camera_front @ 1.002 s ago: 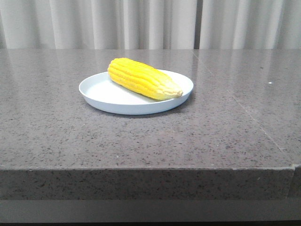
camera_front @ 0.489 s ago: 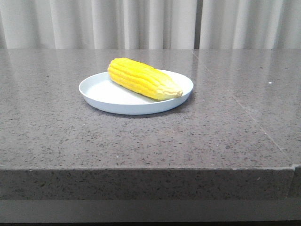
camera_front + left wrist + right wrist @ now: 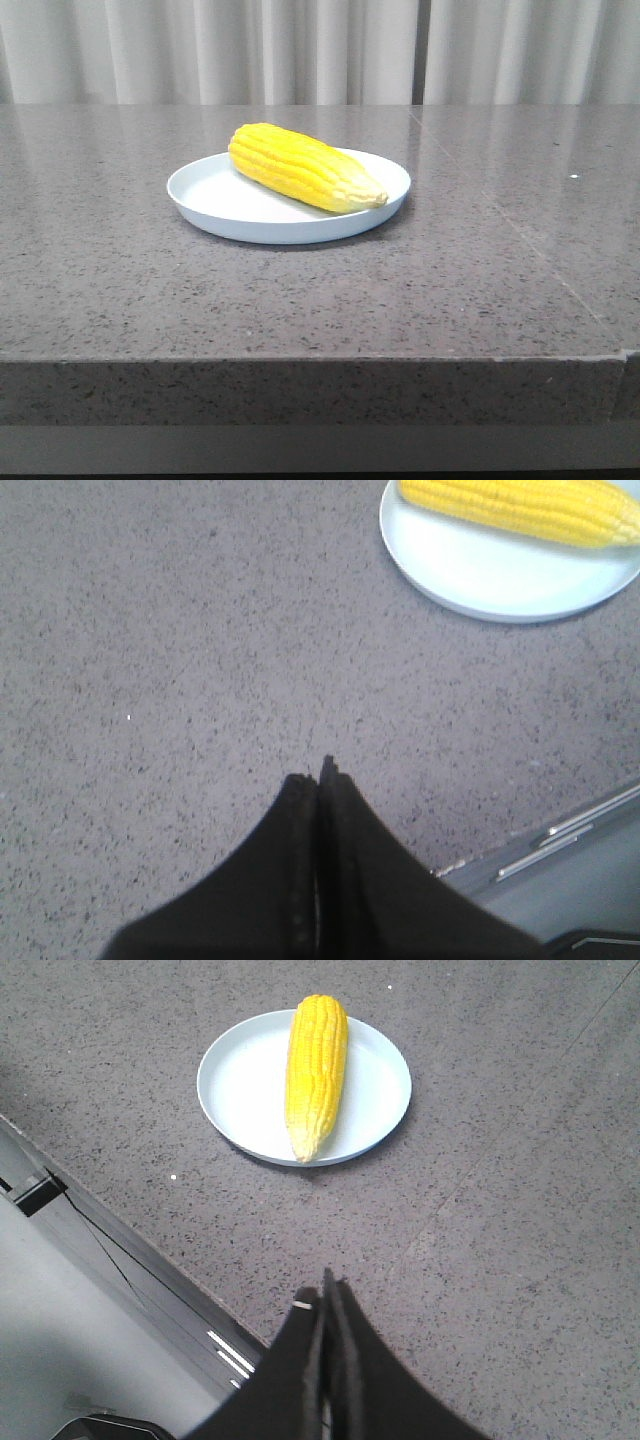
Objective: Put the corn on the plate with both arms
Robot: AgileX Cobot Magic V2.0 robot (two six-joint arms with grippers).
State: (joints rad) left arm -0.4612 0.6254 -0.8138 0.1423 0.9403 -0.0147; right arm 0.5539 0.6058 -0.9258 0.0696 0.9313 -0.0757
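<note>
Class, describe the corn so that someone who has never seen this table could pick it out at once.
On the grey speckled stone table sits one round pale blue-white plate. Across it lies the corn, a bright yellow cob tapering to a paler tip, the only coloured thing there.

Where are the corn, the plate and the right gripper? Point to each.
corn [image 3: 300, 168]: front view, middle of the cob.
plate [image 3: 215, 195]: front view, bare left floor.
right gripper [image 3: 325, 1305]: right wrist view, shut fingertips.

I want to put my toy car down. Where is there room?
Bare table lies all around the plate: in front up to the near edge, and wide on both sides. Only the plate is crowded, where the corn lies.
</note>
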